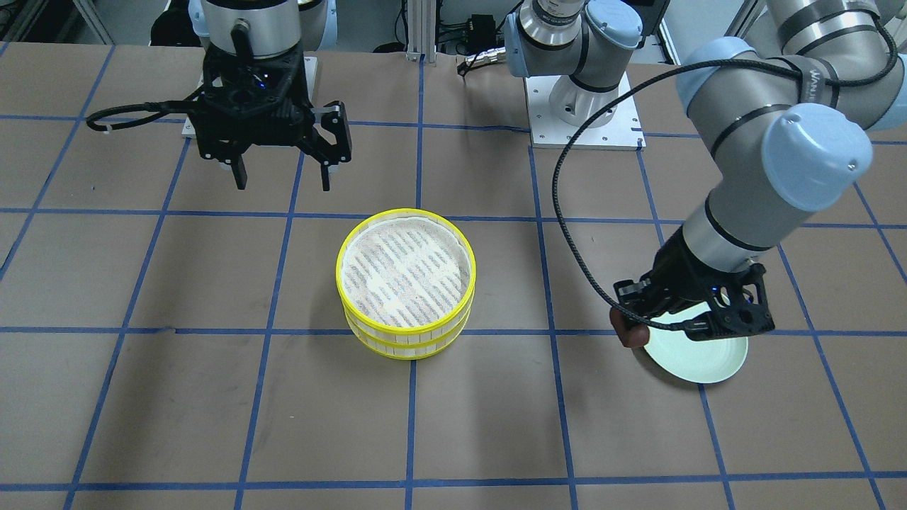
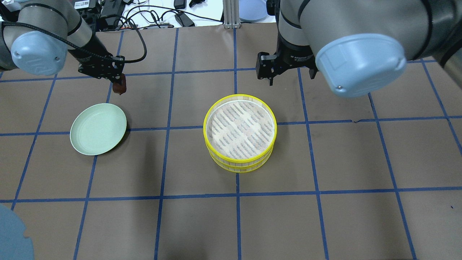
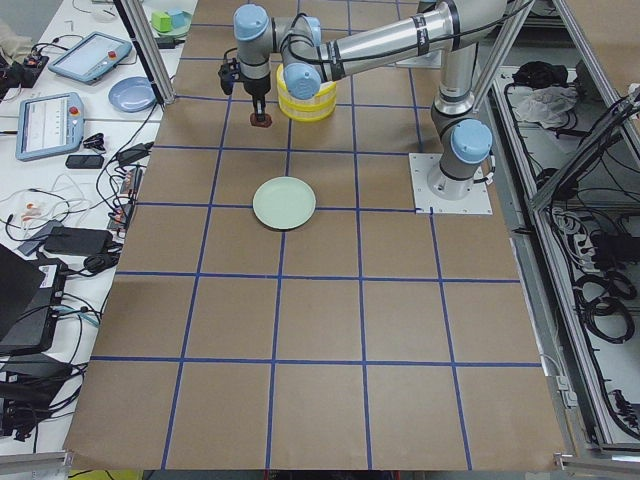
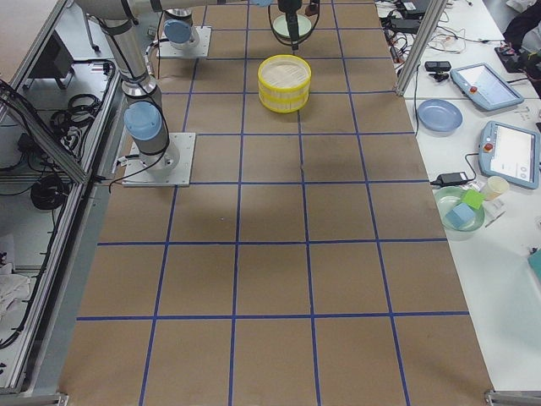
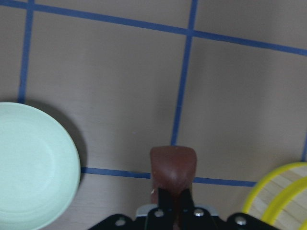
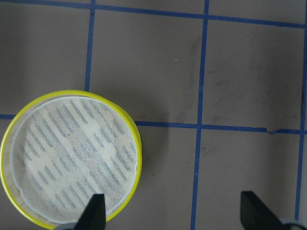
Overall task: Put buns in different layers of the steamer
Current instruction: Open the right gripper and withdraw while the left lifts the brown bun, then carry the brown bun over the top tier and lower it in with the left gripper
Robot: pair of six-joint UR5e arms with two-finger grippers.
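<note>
Brown bun [image 5: 173, 167] sits closest to the left wrist lens, pinched between the two fingers of the left gripper [image 5: 173, 199], which is clamped on it from both sides. The bun sticks out past the fingertips, its rounded top pointing away from the camera. Below it lies the table [image 5: 120, 86], brown paper crossed by blue tape lines.

In the overhead view the bun [image 2: 120, 87] hangs off the plate, at about 1 o'clock from the plate [image 2: 98, 133] and at 10 o'clock from the steamer. It does not touch the plate. The pale green plate rests flat at 9 o'clock from the steamer, well apart from it.

The steamer stands near the table's middle as two stacked layers. The top layer [image 2: 204, 126] sits squarely on the lower layer [image 2: 238, 169], yellow rim over yellow rim, with pale slatted sides between. The top layer's white cloth lining shows in full, with the slats shading through it.

The right gripper [image 1: 283, 180] hovers with its jaws spread wide and nothing between them. In the overhead view it is at roughly 12 to 1 o'clock from the steamer, near it but not over it. In the right wrist view the two fingertips frame the bottom edge, one over the steamer's rim at about 5 o'clock, the other over the table.

The right arm's light blue joint cap [image 2: 361, 65] fills the upper right of the overhead view.
</note>
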